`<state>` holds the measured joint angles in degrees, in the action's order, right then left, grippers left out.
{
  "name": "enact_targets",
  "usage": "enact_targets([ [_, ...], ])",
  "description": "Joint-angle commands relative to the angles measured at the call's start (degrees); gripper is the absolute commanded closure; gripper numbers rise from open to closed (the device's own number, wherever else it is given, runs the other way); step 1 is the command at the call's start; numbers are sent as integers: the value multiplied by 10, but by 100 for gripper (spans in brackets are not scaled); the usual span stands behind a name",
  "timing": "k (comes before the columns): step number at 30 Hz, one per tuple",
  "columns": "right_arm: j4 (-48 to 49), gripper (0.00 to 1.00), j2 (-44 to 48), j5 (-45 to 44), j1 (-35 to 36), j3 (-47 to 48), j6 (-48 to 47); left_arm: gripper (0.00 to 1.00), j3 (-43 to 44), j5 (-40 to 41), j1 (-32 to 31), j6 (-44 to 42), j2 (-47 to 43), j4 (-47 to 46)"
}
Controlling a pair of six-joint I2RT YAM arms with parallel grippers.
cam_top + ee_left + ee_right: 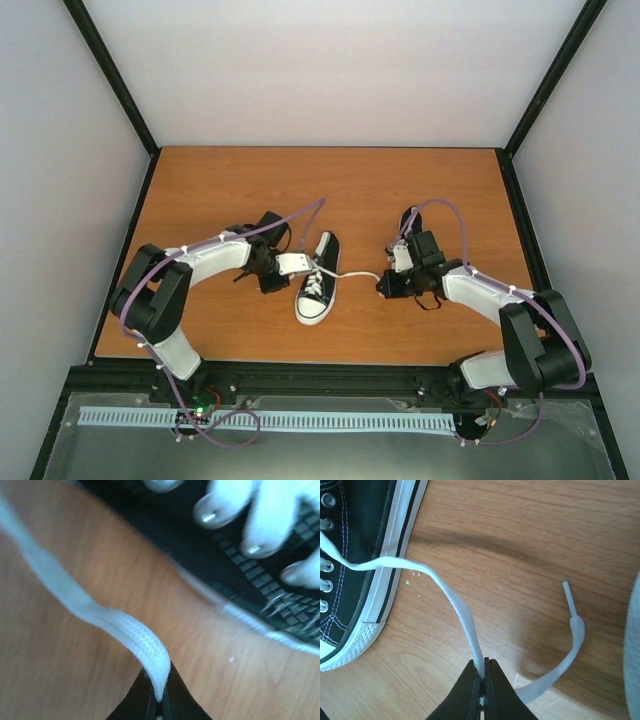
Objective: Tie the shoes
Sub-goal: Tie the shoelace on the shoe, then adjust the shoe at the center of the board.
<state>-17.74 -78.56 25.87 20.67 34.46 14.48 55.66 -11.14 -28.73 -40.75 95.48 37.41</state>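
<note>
One black sneaker with a white toe cap lies in the middle of the table, toe toward the arms. My left gripper sits against its left side, shut on a flat white lace that rises from the closed fingertips; the shoe's eyelets fill the upper right of that view. My right gripper is to the shoe's right, shut on the other lace, which runs from the shoe. That lace's free end with its tip curls over the wood beside the gripper.
The wooden table is framed by black rails and white walls. Purple cables loop over both arms. A dark shape behind the right wrist is too hidden to identify.
</note>
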Motion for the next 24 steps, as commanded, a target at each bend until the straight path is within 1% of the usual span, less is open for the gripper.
enact_targets([
  [1,1,97,-2,-20,21,17,3,99,6,-42,-46,7,15,5],
  [7,0,97,-2,-22,25,18,1,99,17,-90,-85,13,11,10],
  [11,-4,97,0,-22,26,19,-4,99,13,-95,-109,7,6,7],
  [20,-9,97,6,-16,26,20,-8,99,24,-102,-109,2,-12,23],
  [24,-20,97,6,-12,26,31,-14,99,29,-69,-107,3,-41,36],
])
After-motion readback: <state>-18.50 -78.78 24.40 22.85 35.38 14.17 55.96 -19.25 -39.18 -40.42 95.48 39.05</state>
